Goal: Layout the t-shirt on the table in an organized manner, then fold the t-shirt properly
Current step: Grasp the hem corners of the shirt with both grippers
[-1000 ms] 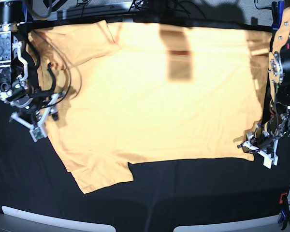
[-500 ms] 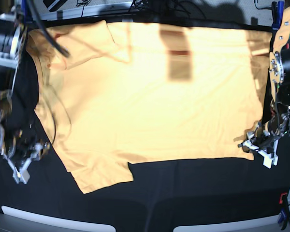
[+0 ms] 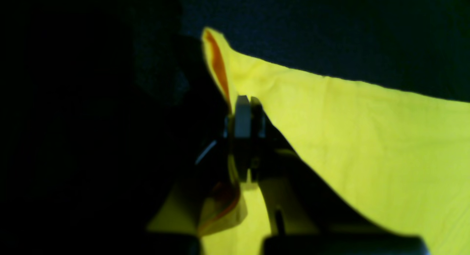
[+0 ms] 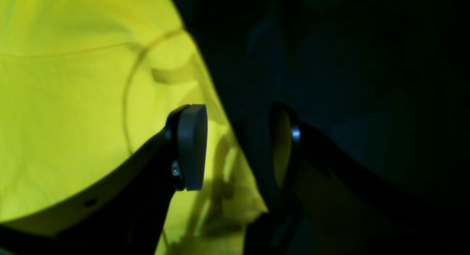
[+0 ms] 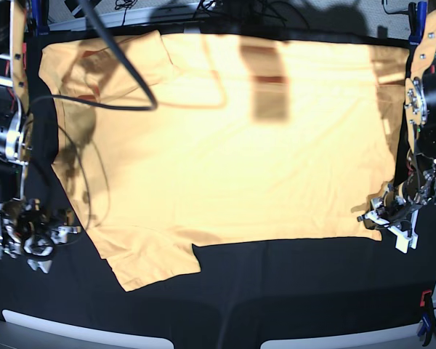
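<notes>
The light orange-yellow t-shirt lies spread flat on the black table, collar toward the left, hem toward the right. My left gripper is at the shirt's near hem corner. In the left wrist view it is shut on a pinched fold of the shirt. My right gripper is coming down over the black cloth, just left of the near sleeve. In the right wrist view it is open and empty, straddling the shirt's edge, with the collar seam behind it.
A black cable from the right arm hangs over the far sleeve. A red clamp and a blue clamp sit at the near right edge. Another blue clamp is at the far right. A white strip edges the front.
My right arm has swung from the collar toward the near left, off the shirt, and its gripper is empty. The collar side has shifted slightly. My left arm has not moved.
</notes>
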`<state>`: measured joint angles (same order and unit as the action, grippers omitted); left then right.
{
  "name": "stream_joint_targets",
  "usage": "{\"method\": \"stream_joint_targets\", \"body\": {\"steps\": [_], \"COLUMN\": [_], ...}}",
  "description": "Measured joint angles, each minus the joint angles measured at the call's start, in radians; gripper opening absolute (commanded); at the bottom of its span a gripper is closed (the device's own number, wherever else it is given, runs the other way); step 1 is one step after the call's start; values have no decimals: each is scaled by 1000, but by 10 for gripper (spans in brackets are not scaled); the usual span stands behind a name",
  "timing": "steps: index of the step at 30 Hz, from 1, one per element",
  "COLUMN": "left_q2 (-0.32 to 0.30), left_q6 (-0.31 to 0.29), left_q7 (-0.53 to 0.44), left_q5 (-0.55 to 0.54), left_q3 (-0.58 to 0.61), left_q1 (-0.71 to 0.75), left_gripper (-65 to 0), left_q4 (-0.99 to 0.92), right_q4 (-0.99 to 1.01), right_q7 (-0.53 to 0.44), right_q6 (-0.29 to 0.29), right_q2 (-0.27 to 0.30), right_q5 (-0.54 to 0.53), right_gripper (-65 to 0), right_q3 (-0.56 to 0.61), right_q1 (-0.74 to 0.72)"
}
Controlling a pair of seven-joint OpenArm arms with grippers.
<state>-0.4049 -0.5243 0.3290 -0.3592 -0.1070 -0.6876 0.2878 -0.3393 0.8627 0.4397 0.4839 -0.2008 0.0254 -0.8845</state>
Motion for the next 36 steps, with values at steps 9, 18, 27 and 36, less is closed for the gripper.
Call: {"method": "stream_joint_targets", "body": {"steps": [9, 18, 27, 36], "left_q2": [0, 0, 0, 0], "left_q6": [0, 0, 0, 3], "left_q7": [0, 0, 0, 8], "left_q5": [0, 0, 0, -29], "left_q3": [0, 0, 0, 0], "left_q1": [0, 0, 0, 0], "left_gripper": [-650, -650, -650, -650], "left_q4": [0, 0, 0, 0], "right_q4": [20, 119, 146, 136], "right_q7": [-35, -104, -130, -167], "right_q6": [-29, -32, -32, 55], "right_q2": [-21, -21, -16, -12], "right_q5": [48, 100, 97, 92], "right_gripper": [-381, -381, -470, -650], "right_q3": [4, 4, 4, 3], "right_q1": [0, 1, 4, 43]}}
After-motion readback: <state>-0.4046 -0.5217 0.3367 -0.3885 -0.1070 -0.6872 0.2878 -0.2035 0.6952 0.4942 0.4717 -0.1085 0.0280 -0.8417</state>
